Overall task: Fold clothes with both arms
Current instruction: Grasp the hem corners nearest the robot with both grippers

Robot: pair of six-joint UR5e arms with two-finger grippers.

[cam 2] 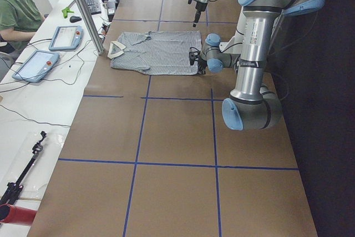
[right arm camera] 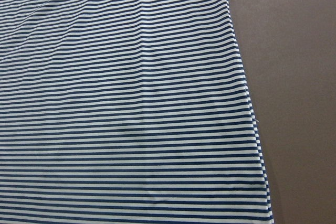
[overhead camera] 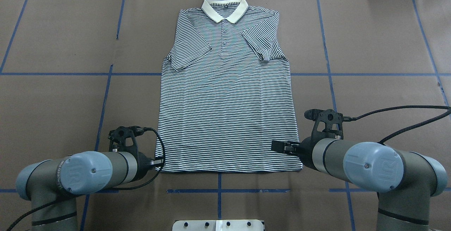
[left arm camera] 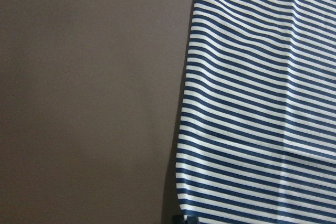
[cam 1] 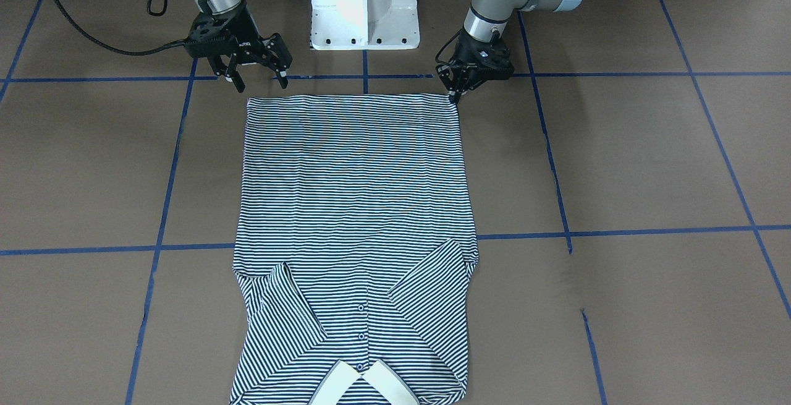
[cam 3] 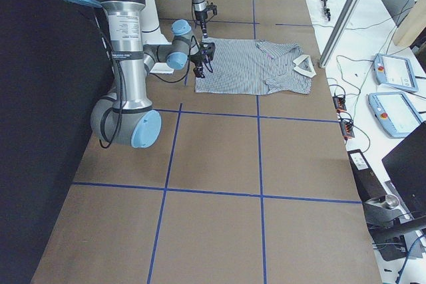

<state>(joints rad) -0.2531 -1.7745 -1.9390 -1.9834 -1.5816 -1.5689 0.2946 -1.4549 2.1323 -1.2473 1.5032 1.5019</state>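
The navy-and-white striped polo shirt (cam 1: 352,207) lies flat, face up, on the brown table, sleeves folded in, white collar (overhead camera: 224,10) at the far edge and hem toward me. My left gripper (cam 1: 454,94) looks shut, its tips pinched on the hem's left corner; it also shows in the overhead view (overhead camera: 157,162). The left wrist view shows the shirt's side edge (left arm camera: 252,103). My right gripper (cam 1: 262,83) is open and empty, just above the hem's right corner (overhead camera: 280,147). The right wrist view shows striped cloth (right arm camera: 131,103) and bare table.
The white pedestal base (cam 1: 364,9) stands between the arms. Blue tape lines (cam 1: 618,232) grid the brown table. Beyond the collar end are a metal post (cam 2: 83,9), teach pendants (cam 2: 65,37) and a seated operator (cam 2: 16,9).
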